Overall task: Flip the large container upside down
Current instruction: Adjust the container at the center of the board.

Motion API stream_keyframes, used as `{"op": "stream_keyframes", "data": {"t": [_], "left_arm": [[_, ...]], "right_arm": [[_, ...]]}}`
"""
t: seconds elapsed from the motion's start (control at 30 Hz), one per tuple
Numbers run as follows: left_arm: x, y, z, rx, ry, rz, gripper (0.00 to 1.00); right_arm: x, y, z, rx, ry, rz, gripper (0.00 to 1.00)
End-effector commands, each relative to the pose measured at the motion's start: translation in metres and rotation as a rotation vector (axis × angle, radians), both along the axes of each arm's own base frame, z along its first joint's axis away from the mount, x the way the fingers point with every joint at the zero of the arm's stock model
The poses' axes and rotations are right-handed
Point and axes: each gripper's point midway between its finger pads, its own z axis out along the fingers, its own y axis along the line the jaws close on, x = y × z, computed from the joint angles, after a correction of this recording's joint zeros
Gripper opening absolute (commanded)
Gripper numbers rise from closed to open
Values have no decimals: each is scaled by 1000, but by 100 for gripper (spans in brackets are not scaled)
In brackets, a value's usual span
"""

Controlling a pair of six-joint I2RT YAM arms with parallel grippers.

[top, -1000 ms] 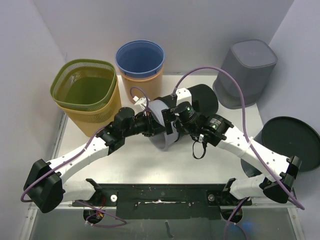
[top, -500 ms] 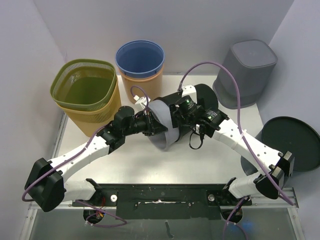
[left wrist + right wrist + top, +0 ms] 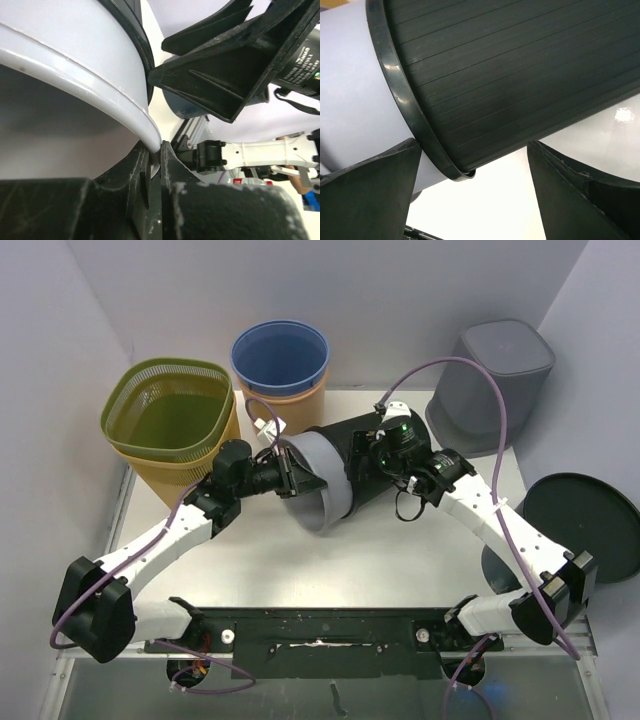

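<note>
While I am watching from the overhead view, the large container (image 3: 368,488), a black ribbed bin, is lying on its side over the middle of the counter (image 3: 300,560), with its mouth facing the near left and its base pointing toward the far right. A pale grey liner (image 3: 318,490) is showing inside the mouth, sticking out a little past the black rim. My left tool (image 3: 160,156) is reaching in from the left and is pinching the edge of that liner, its two fingers (image 3: 140,175) pressing together on the thin pale lip with one inside and one outside. My right tool (image 3: 474,172) is coming over the black body from the far right side, and its jaws are standing wide apart, both fingers outside the ribbed wall near the rim; I am not able to tell whether either pad is touching the plastic. From the right wrist view the bright counter is showing just under the bin, but I am not able to tell whether the bin is resting there or hanging in the left grip. A green mesh basket (image 3: 168,412) is sitting nested in a yellow basket (image 3: 195,475) at the far left, a blue bucket (image 3: 280,355) is standing behind the container, a grey bin (image 3: 495,380) is standing at the far right corner, and a round black lid (image 3: 580,525) is lying off the right edge.
</note>
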Motion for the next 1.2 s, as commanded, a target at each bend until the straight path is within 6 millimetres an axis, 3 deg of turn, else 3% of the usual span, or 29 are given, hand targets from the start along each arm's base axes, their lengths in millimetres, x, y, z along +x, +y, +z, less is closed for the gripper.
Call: {"op": "stream_keyframes", "data": {"t": [0.0, 0.23, 0.4, 0.6, 0.87, 1.03, 1.17], "left_arm": [[-18, 15, 126, -236, -309, -104, 0], [-24, 20, 150, -277, -352, -110, 0], [-32, 29, 173, -290, -431, -118, 0], [-27, 28, 154, -257, -413, -108, 0], [-25, 25, 147, -264, -384, -115, 0], [-24, 26, 151, -260, -387, -112, 0], [-23, 25, 148, -258, -379, -110, 0]], "right_arm": [[0, -101, -30, -304, 56, -242, 84], [-6, -120, -49, -303, 122, -285, 84], [-8, -123, -42, -260, 105, -276, 84], [-4, -104, -16, -170, 51, -204, 82], [3, -64, 38, -56, -74, -107, 86], [13, -38, 50, -67, -108, -72, 87], [18, -3, 60, -56, -135, -2, 88]]}}
